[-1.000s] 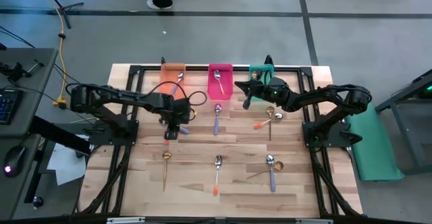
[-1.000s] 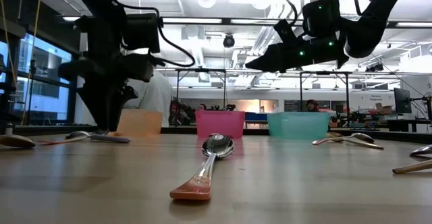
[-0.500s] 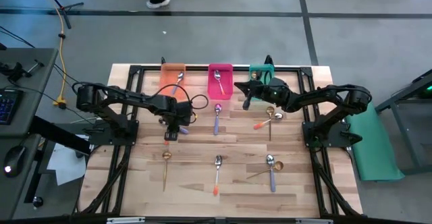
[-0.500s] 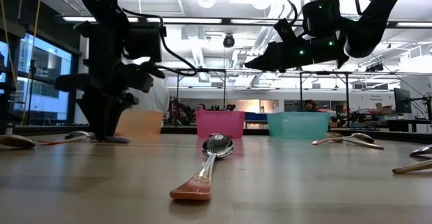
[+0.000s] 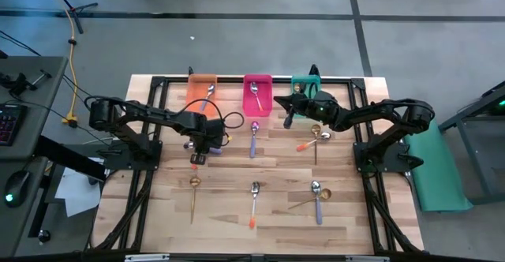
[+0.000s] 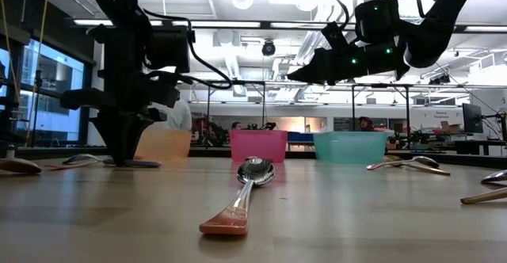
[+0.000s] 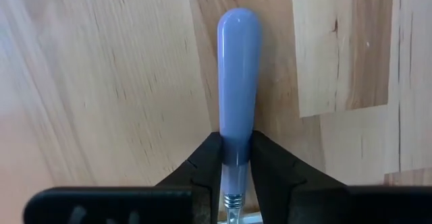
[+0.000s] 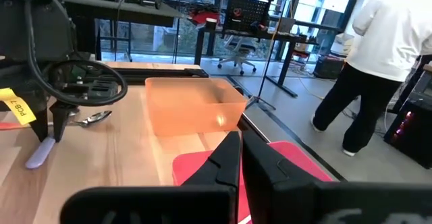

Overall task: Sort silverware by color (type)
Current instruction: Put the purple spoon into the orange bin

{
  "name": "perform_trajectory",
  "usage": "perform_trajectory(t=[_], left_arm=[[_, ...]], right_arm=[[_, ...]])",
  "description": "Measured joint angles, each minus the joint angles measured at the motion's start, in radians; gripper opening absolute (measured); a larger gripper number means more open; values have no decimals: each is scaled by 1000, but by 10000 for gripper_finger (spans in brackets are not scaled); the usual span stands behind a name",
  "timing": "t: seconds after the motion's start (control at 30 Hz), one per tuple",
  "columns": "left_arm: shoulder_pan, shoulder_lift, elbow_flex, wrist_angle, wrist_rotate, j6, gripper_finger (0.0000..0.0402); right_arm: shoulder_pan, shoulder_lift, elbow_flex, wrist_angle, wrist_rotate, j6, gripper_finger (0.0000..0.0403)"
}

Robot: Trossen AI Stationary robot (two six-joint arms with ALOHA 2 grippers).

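Note:
My left gripper (image 5: 199, 147) stands over the left half of the table, shut on a purple-handled spoon (image 7: 238, 82) that lies on the wood. The low view shows that spoon's bowl (image 6: 79, 159) and handle (image 6: 146, 163) on either side of the fingers. My right gripper (image 5: 287, 121) hangs shut in the air near the pink bin (image 5: 257, 93) and green bin (image 5: 304, 84), touching nothing. Other spoons lie flat on the table: a purple one (image 5: 253, 136), an orange-red one (image 5: 254, 203), and a gold one (image 5: 193, 195). My left gripper pinches the purple handle between its two fingers at the end next to the metal neck (image 7: 236, 153). The fingers (image 7: 206, 166) come from above, pointing down, and lie across the handle. The spoon lies flat on the table, its free handle end (image 7: 238, 28) reaching out past the fingers.
An orange bin (image 5: 203, 87) with a spoon in it stands at the far edge beside the pink bin, which also holds a spoon. More spoons lie at the right: an orange-red and a gold one (image 5: 314, 140), a purple and a gold one (image 5: 316, 196). A person walks beyond the table.
My left gripper has shifted a little toward the table's near and left edges and come down onto the purple-handled spoon; the arm has turned slightly. The spoon has stayed on the table. My right arm has kept still.

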Motion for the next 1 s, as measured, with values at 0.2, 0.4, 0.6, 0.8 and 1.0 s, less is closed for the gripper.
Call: perform_trajectory(t=[0.2,0.4,0.6,0.8,1.0], left_arm=[[-3,0,1,-4,0,2,48],[-8,-2,72,-77,0,-4,46],[-5,-3,199,-155,0,-15,45],[38,-11,316,-233,6,-50,45],[154,-65,368,-241,25,-109,45]], right_arm=[[0,0,0,-6,0,0,0],[0,0,0,-6,0,0,0],[0,0,0,-12,0,0,0],[0,0,0,-26,1,0,0],[0,0,0,-35,1,0,0]])
